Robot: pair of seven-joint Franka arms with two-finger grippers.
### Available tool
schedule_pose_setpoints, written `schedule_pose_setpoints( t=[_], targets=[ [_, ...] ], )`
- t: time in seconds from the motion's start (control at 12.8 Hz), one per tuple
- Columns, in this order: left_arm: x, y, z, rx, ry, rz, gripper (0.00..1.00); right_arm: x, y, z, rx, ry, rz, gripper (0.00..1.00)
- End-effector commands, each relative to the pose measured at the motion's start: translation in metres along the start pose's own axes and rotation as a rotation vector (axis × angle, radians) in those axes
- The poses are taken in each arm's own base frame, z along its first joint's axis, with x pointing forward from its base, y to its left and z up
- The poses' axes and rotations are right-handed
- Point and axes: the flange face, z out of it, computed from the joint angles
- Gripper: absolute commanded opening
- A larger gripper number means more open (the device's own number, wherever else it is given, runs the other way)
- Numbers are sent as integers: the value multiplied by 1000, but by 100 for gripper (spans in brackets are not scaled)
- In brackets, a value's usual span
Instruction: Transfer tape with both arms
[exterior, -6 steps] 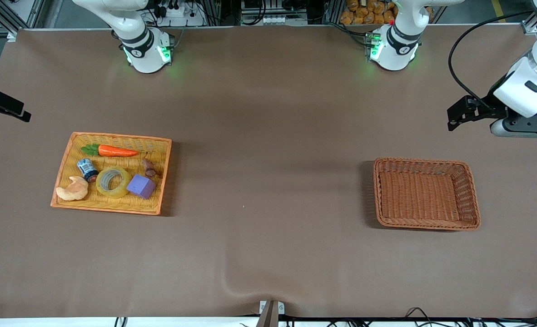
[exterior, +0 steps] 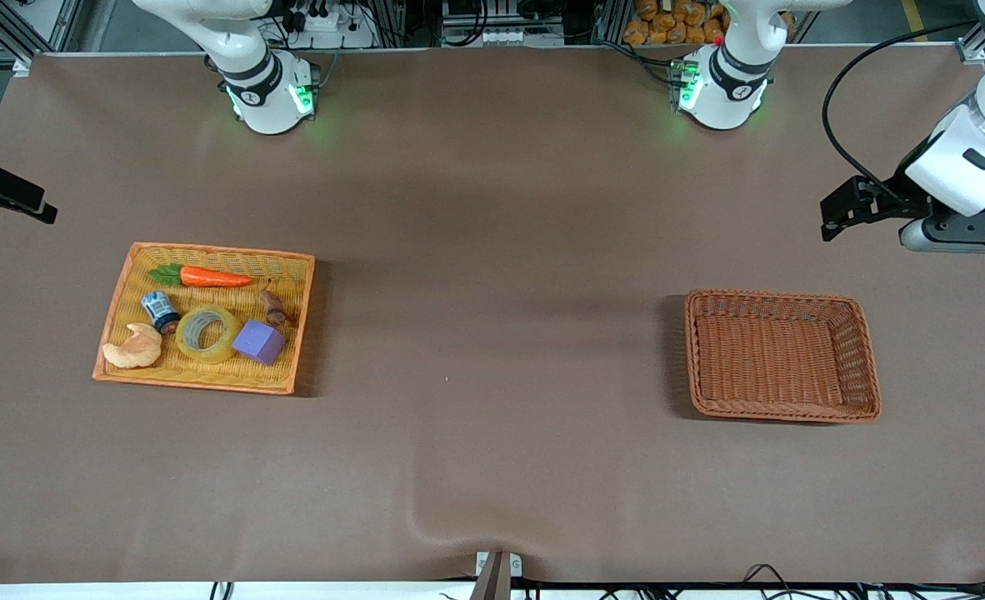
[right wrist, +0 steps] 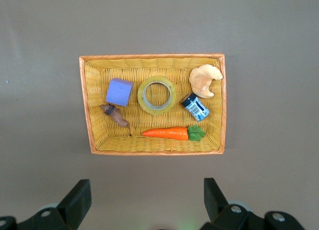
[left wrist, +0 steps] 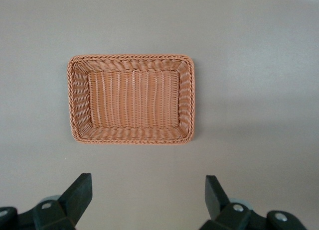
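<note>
The tape, a translucent yellow ring, lies flat in the yellow woven tray at the right arm's end of the table, between a blue-and-white can and a purple cube. The right wrist view shows the tape from high above. My right gripper is open and empty, high over the table beside the tray. My left gripper is open and empty, high over the table beside the brown wicker basket. Its hand shows at the edge of the front view.
The tray also holds a toy carrot, a croissant and a small brown item. The wicker basket stands empty at the left arm's end. Brown cloth covers the table.
</note>
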Motion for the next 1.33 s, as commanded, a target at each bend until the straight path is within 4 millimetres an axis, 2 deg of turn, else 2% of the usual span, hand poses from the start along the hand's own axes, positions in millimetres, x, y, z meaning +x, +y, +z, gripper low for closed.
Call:
schedule_pose_setpoints(
  t=[0.0, 0.31, 0.47, 0.71, 1.1, 1.25],
  targets=[
    [2, 0, -3, 1, 10, -11, 100, 0, -3, -1, -5, -10, 12, 100],
    [2, -1, -1, 1, 7, -8, 100, 0, -7, 4, -2, -25, 4, 100],
    [2, -1, -2, 1, 9, -6, 100, 2, -23, 21, -8, -50, -25, 100],
    [2, -1, -1, 1, 7, -6, 100, 10, -35, 49, -11, -44, -46, 100],
    [3, -2, 0, 1, 6, -8, 100, 22, -37, 151, -11, -27, -67, 100],
    [5, -2, 4, 2, -2, -6, 100, 42, -37, 209, -7, -62, -142, 100]
  ],
)
